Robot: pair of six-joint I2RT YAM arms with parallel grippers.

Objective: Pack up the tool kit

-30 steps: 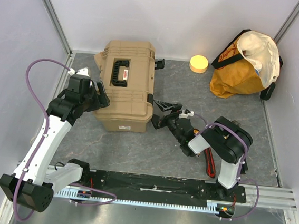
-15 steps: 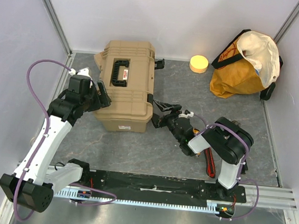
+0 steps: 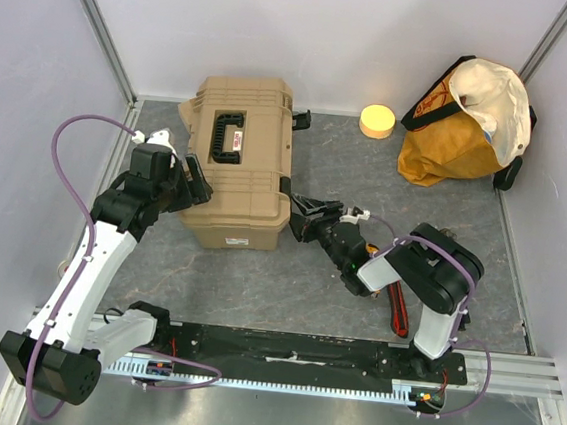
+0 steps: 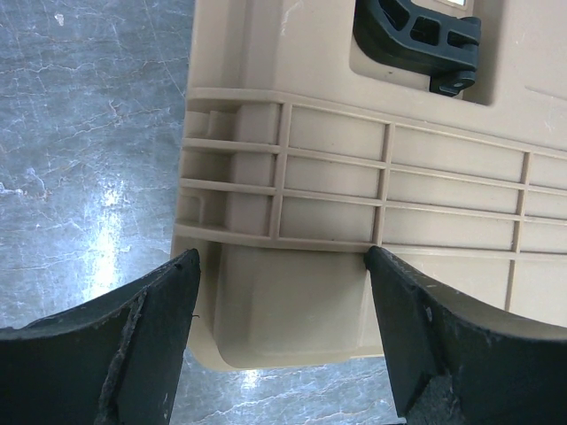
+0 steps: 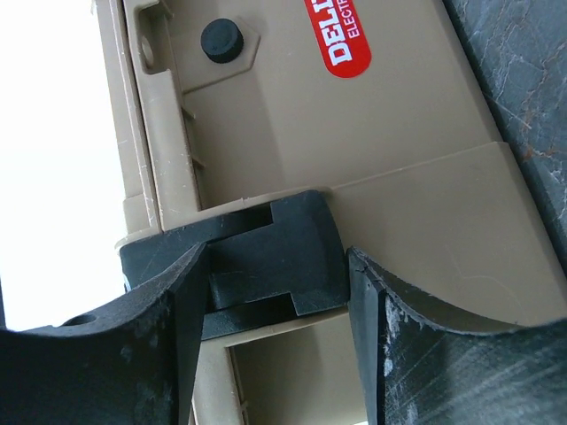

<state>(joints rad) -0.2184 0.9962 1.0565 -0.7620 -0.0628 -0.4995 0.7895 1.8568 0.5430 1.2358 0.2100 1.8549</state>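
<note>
R claw [image 3: 297,212] open round black latch [image 5: 266,243], L claw [image 3: 195,176] open at tool kit [image 3: 238,158]. Bad push, kit slides to bench's [image 3: 256,290] left edge.

The toolbox [image 3: 238,163] was tan hard plastic, matt, with ribbed sides. Its handle [image 3: 229,135] and latch [image 5: 266,257] were smooth black plastic, and the red label [image 5: 341,35] was glossy. The surface [image 3: 287,283] was grey, marbled like stone, and had a sheen. At two o'clock the bag [image 3: 451,138] was soft orange cloth with a pale lining. The pads [image 4: 97,354] of the left tool [image 4: 282,274] were black, matt and rough, scuffed grey at the edges, as were those of the right tool [image 5: 276,266]. At six o'clock the rail [image 3: 509,370] was bare metal.
</note>
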